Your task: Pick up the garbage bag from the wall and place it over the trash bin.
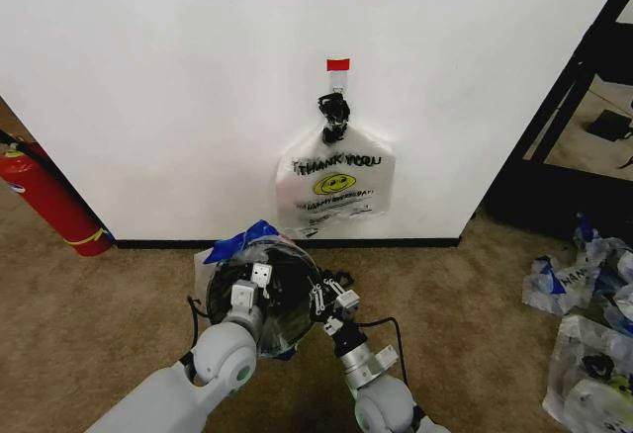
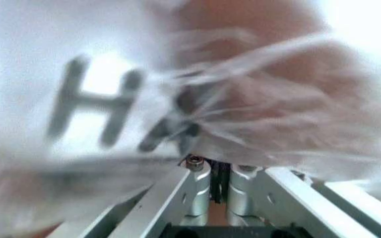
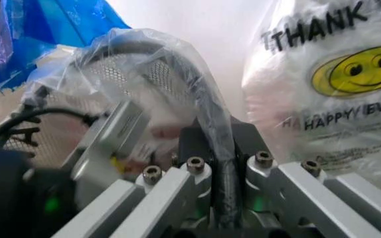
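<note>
Both of my pincers sit low in the middle of the head view. My left pincer [image 1: 259, 275] pinches the thin garbage bag [image 1: 259, 247] over the trash bin [image 1: 287, 300]. My right pincer [image 1: 324, 295] is pressed together on the bin's rim and the plastic. Another printed bag bundle [image 1: 334, 184] hangs on the wall [image 1: 178, 87], above the bin.

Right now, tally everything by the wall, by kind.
Bin: 1
Draped bag: 1
Hanging bag bundle: 1
Extinguisher: 1
Tape strip: 1
Pincers: 2, left pincer and right pincer, at the bin
Total: 7
</note>
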